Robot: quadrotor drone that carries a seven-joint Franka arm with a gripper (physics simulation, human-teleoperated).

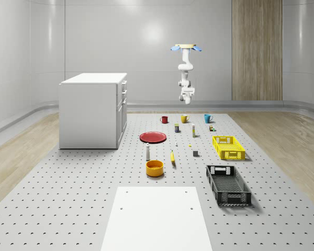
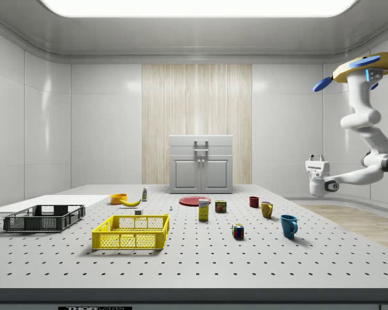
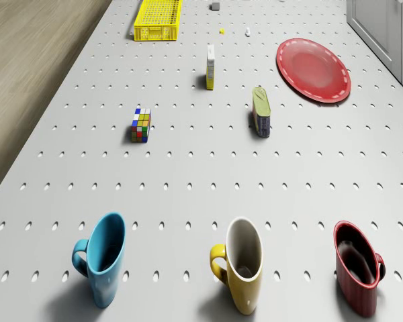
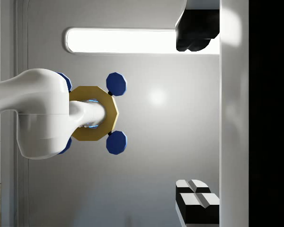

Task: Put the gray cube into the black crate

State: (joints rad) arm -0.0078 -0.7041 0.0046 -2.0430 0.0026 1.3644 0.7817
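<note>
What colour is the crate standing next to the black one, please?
Yellow crate, beside the black crate; clearest in the whole-scene view.

Airborne drone, end effector upturned

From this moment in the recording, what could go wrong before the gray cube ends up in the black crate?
1. The drone hovers high beyond the row of mugs, with the end effector far from the gray cube; the small cube could be missed.
2. The yellow crate sits right beside the cube, closer than the black crate, so a wrong drop is possible.
</note>
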